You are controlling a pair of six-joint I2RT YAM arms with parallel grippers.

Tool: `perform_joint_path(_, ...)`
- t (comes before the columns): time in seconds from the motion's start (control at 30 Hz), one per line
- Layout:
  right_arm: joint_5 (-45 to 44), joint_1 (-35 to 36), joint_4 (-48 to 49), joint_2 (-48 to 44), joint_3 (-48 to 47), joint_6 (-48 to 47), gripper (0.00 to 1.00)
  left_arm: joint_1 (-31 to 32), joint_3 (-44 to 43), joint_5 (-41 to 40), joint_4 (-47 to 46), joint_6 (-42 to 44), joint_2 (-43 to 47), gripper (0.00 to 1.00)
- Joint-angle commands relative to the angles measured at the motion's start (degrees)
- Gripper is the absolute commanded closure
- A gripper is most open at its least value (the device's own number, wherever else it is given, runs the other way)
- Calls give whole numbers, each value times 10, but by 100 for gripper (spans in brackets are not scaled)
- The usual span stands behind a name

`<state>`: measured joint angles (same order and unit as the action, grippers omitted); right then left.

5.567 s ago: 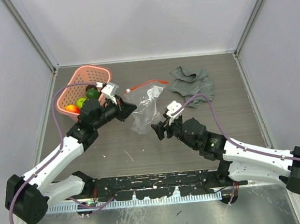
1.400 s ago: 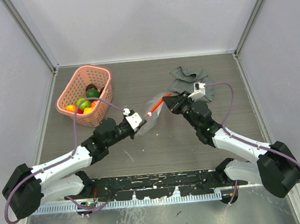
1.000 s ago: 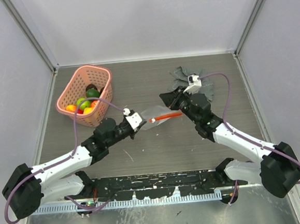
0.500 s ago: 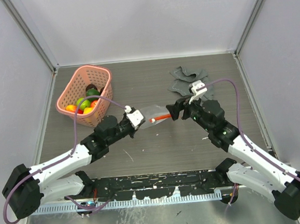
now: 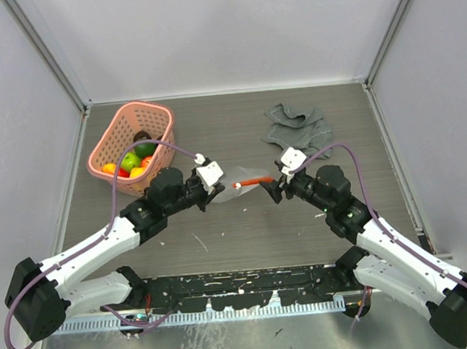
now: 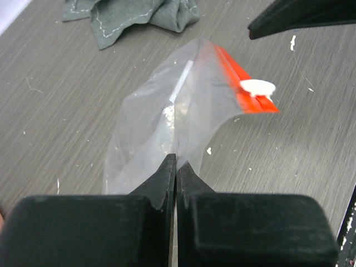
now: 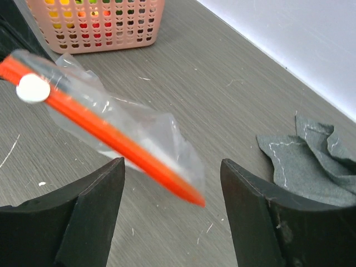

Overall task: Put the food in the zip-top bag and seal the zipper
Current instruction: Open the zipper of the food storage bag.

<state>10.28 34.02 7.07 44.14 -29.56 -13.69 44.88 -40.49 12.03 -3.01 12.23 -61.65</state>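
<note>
Clear plastic, thin and floppy: the bag (image 6: 167, 111) looks very light and will likely sag and slip. Left end effector (image 6: 176, 167) is clenched on its bottom edge above the counter (image 5: 214, 127). Right end effector (image 7: 169, 167) hangs open beside the red zipper (image 7: 100, 133), probably the stiffest place to pinch. Food (image 5: 131, 160) sits in the basket (image 5: 116, 123).

Pale grey walls (image 5: 222, 30) enclose a dark wood-grain table (image 5: 214, 127).

Left arm (image 5: 93, 246) and right arm (image 5: 392, 239) angle inward to meet at the zip-top bag (image 5: 242, 187), the left gripper (image 6: 176, 161) clamped flat on the bag's left end, the right gripper (image 7: 172, 169) at its right end with fingers spread wide, apparently not touching it.
</note>
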Motion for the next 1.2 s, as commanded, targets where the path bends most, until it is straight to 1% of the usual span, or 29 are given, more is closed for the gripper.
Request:
perform_joint_path(0.0,36,3,96,20,4,-35,29,-1,-30,27,3,-7,-1,100)
perform_joint_path(0.13,74,4,112,40,12,-46,31,-1,-32,32,5,-8,-3,100)
perform_joint_path(0.2,89,5,112,35,20,-55,31,-1,-33,29,5,-8,-5,100)
perform_joint_path(0.33,98,5,106,0,43,-81,29,-1,-35,29,8,-8,-10,100)
perform_joint_path(0.47,88,5,95,-31,60,-101,28,-1,-36,33,9,-8,-10,100)
perform_joint_path(0.7,115,5,135,2,61,-99,29,-1,-36,41,8,-9,-8,100)
perform_joint_path(0.97,77,5,211,26,82,-98,33,-1,-35,51,8,-7,-5,100)
perform_joint_path(1.17,50,5,238,21,93,-93,40,-1,-38,62,11,-6,-10,100)
